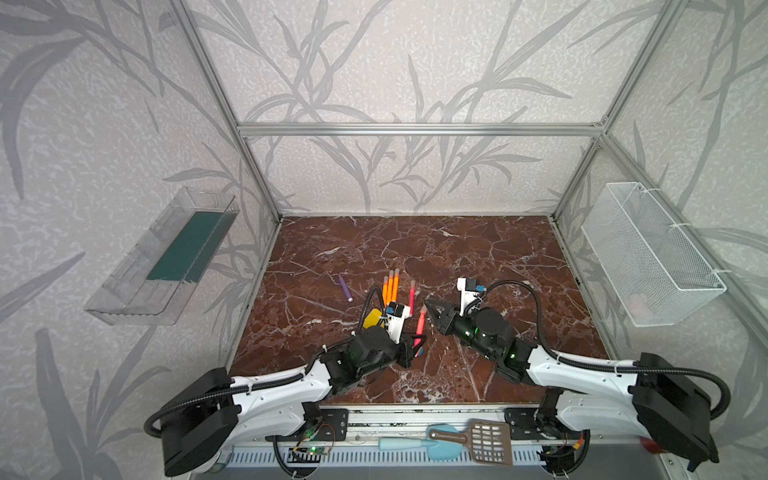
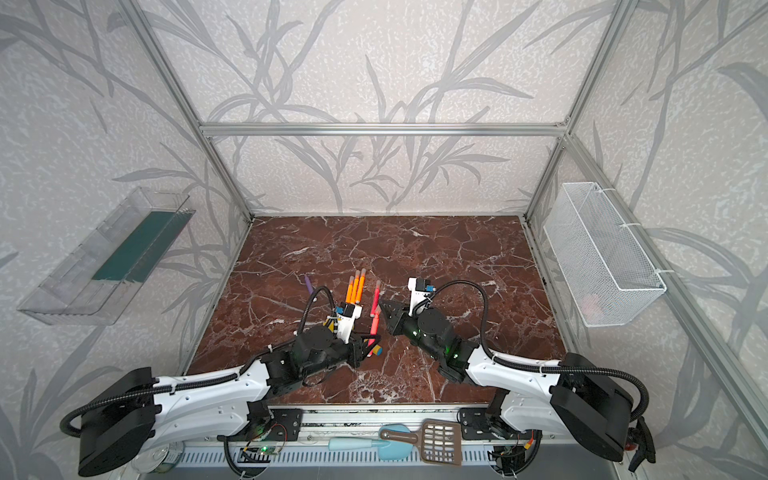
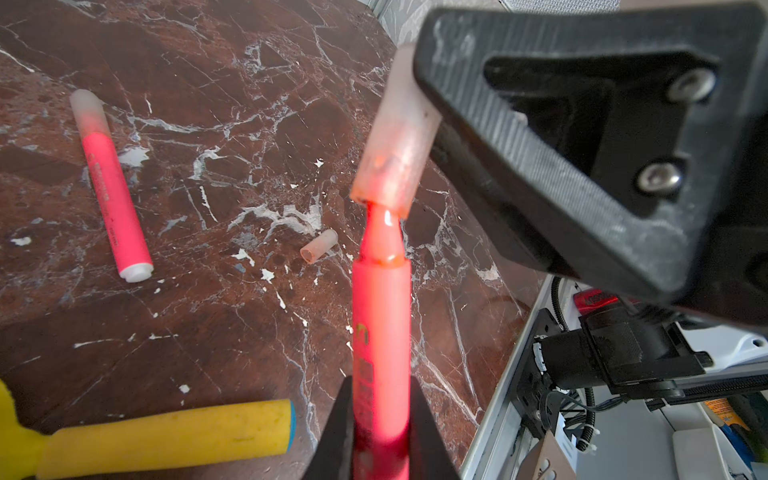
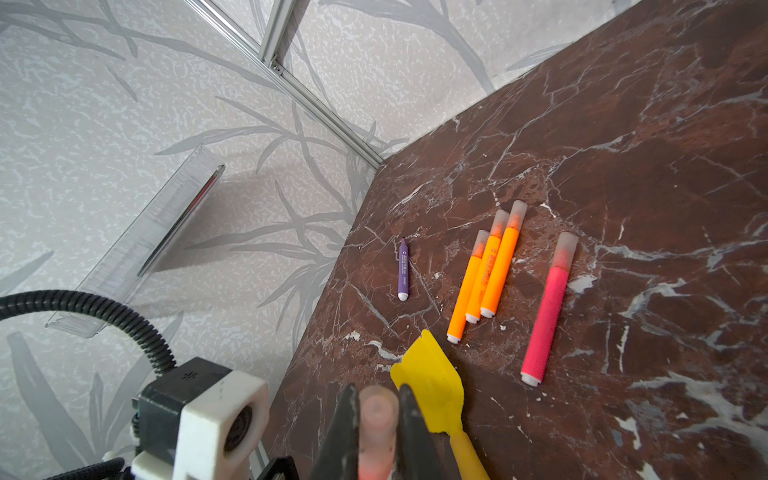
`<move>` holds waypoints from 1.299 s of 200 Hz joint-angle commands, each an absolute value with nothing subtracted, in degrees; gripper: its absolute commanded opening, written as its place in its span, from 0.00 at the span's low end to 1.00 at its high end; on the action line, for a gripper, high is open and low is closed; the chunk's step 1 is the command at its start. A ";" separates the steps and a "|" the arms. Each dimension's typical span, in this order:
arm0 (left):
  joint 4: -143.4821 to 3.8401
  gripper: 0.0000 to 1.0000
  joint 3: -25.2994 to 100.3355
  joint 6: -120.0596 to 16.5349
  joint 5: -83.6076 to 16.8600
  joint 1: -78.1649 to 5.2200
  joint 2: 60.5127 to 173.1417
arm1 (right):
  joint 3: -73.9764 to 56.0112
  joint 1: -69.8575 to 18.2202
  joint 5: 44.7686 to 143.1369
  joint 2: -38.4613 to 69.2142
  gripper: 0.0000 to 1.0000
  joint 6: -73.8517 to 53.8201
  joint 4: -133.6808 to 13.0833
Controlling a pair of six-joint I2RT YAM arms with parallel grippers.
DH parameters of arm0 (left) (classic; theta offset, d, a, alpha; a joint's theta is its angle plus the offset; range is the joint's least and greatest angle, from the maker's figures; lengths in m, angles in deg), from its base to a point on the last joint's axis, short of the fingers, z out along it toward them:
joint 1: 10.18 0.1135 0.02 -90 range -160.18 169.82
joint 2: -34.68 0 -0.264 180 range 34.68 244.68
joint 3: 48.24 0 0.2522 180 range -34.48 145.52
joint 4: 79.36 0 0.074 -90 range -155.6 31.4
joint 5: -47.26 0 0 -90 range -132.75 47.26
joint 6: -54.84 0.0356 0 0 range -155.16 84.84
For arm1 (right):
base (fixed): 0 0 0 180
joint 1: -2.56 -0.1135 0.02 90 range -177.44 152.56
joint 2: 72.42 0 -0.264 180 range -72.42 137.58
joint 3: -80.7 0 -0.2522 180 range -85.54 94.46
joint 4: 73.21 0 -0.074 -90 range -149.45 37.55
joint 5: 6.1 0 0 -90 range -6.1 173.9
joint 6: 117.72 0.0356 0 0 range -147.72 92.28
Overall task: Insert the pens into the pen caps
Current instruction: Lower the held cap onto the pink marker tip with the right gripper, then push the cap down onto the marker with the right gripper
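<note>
- Between my two grippers: the held pinkish-red pen (image 3: 380,316), clamped in my left gripper (image 3: 380,388), long axis aimed at the right arm.
- My right gripper (image 4: 377,392): clenched on a pen cap (image 3: 395,153), mouth just over the pen's tip, tilted a little off its line; I judge it unseated.
- On the counter (image 1: 457,249): three orange pens (image 4: 486,274) and a second pinkish-red pen (image 4: 548,307), all capped; purple pen (image 4: 403,270) bare; one loose cap (image 3: 319,251).
- On the walls: clear wall tray (image 1: 124,286) with a dark green sheet (image 1: 187,245); wire basket (image 1: 648,241), contents unclear.
</note>
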State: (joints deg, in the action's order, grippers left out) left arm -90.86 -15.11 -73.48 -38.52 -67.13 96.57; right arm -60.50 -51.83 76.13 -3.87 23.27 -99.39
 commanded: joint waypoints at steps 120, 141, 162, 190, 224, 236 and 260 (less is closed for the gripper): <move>-93.19 0.00 -15.66 -71.94 -40.62 -66.61 91.71 | -53.34 -51.07 85.66 0.78 0.21 20.63 -85.64; -93.02 0.00 -16.20 -71.89 -41.19 -66.65 90.63 | -54.96 -51.04 83.13 -0.36 0.24 20.80 -85.38; -92.42 0.00 -16.34 -71.72 -41.25 -66.61 89.84 | -55.89 -50.96 81.40 -2.01 0.25 20.59 -84.57; -91.49 0.00 -16.49 -71.72 -41.60 -66.61 88.90 | -56.59 -50.96 79.24 -5.05 0.28 19.86 -82.47; -91.18 0.00 -16.79 -71.76 -42.00 -66.61 88.21 | -58.21 -50.94 77.36 -10.09 0.32 19.20 -80.12; -91.26 0.00 -16.75 -71.64 -42.04 -66.61 88.31 | -58.35 -50.96 77.89 -11.27 0.33 18.99 -79.68; -91.54 0.00 -16.50 -71.62 -41.81 -66.61 88.88 | -58.43 -50.96 78.12 -12.63 0.35 18.64 -79.39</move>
State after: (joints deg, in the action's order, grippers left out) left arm -89.65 -16.72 -72.19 -40.92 -66.76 89.03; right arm -57.98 -51.00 79.36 -10.78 20.01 -80.90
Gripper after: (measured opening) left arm 0.156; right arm 0.339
